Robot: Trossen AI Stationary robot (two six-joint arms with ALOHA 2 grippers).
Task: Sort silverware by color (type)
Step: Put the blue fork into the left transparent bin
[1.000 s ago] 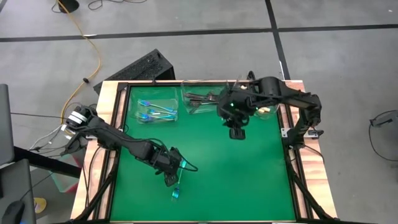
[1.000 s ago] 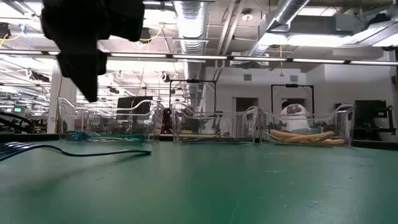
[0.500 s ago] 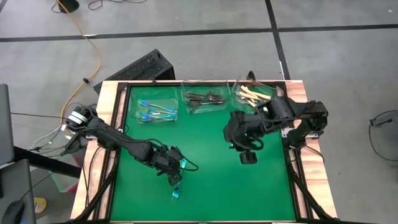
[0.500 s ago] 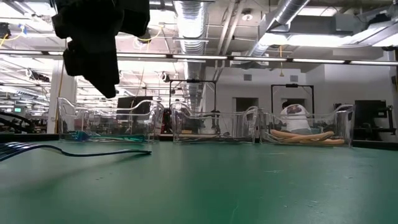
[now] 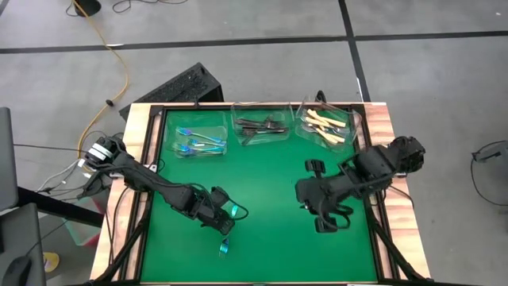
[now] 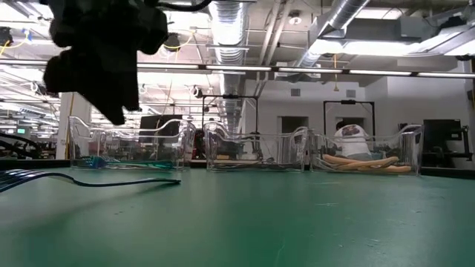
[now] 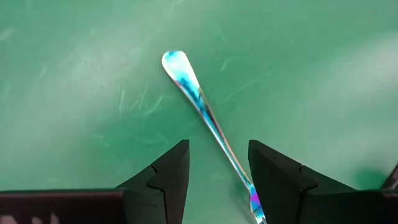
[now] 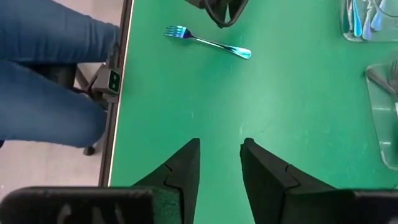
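Jaws of the left gripper (image 7: 217, 180) spread open, hovering above the last loose blue fork (image 5: 225, 246) without touching it. Fork flat on the green mat (image 5: 262, 175) at about seven o'clock, well apart from the clear tubs (image 5: 258, 131) along twelve o'clock. Step in hand, by the look of it: pickup of that fork. Next: lower, close on the handle, carry to the eleven-o'clock tub. Right gripper (image 8: 219, 163) part open, empty, waiting near four o'clock.
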